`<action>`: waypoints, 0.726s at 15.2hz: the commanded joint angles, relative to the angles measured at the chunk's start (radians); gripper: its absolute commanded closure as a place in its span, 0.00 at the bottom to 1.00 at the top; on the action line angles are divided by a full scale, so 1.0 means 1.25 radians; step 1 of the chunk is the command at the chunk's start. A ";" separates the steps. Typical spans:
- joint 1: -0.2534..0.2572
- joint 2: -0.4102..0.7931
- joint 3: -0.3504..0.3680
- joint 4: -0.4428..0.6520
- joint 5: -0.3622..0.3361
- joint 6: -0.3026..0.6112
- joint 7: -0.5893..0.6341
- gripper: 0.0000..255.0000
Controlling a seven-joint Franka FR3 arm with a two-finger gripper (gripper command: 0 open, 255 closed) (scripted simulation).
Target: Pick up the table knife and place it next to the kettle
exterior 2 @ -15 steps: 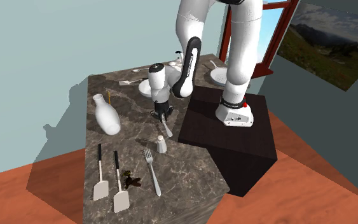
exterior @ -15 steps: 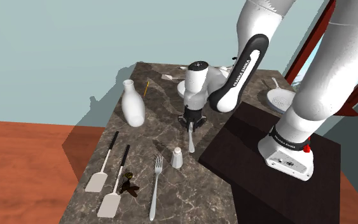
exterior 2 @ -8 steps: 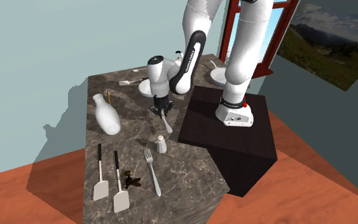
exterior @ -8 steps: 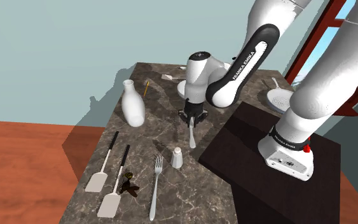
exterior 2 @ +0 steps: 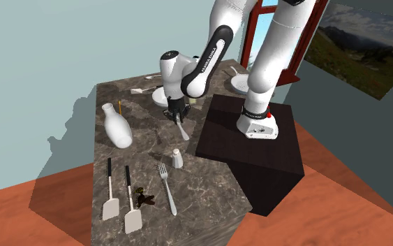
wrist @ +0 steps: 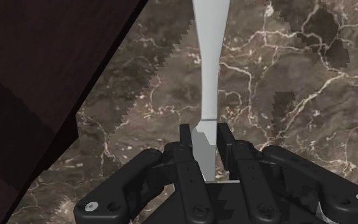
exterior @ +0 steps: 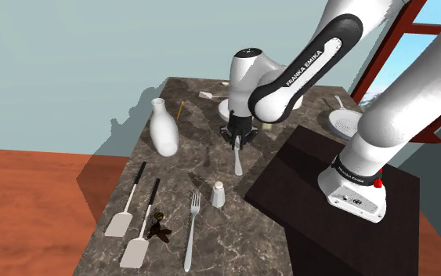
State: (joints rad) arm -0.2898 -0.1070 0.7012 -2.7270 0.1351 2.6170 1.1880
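My gripper (exterior: 237, 143) is shut on the blade of a pale table knife (exterior: 238, 161), whose handle slants down toward the marble table (exterior: 187, 168). The second exterior view shows the same grip (exterior 2: 179, 117), with the knife (exterior 2: 183, 131) hanging below the hand. In the wrist view the fingers (wrist: 185, 137) clasp the knife (wrist: 208, 57), which runs straight ahead over the marble. A white rounded object (exterior 2: 160, 96), perhaps the kettle, sits just behind the hand and is mostly hidden by the arm.
A white bottle (exterior: 163, 129) stands at the shoulder view's left of the gripper. Nearer the front lie a small shaker (exterior: 218, 194), a fork (exterior: 191, 231), two spatulas (exterior: 124, 208) and a dark clump (exterior: 160, 228). The dark stand (exterior: 320, 188) borders the table's right.
The gripper has carried the knife toward the back of the table, away from the shaker, and the arm's forearm has swung higher. The grip has stayed shut.
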 commanded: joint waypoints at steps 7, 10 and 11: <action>0.039 -0.117 -0.032 0.018 0.090 -0.122 -0.067 1.00; 0.049 -0.153 -0.045 0.028 0.105 -0.167 -0.080 1.00; 0.052 -0.165 -0.050 0.031 0.109 -0.181 -0.084 1.00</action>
State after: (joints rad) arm -0.2275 -0.3006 0.6445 -2.6928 0.2676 2.4078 1.0883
